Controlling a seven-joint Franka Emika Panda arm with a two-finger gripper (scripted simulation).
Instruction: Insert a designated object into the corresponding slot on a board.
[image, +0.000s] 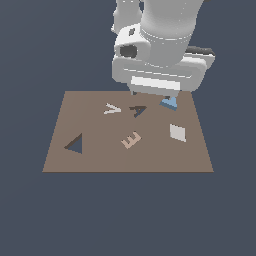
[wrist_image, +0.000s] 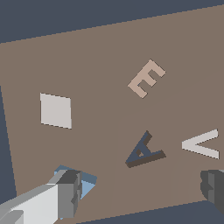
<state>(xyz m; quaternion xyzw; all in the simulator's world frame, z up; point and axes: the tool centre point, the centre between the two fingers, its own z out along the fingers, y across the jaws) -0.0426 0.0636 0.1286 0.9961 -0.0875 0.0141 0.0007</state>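
Wrist view: the gripper (wrist_image: 142, 192) is seen with its fingers (wrist_image: 70, 192) spread wide apart, nothing clamped between them. One finger stands right at the light blue triangular block (wrist_image: 87, 183), which lies on the brown board (wrist_image: 100, 57); whether they touch cannot be told. Beyond lie a dark A-shaped mark (wrist_image: 142, 151) and a white V (wrist_image: 202, 143), then a white square tile (wrist_image: 55, 110) and a beige E (wrist_image: 146, 78). In the exterior view, the triangular slot (image: 75, 145) is seen well apart from the block, near the exterior view's left edge of the board.
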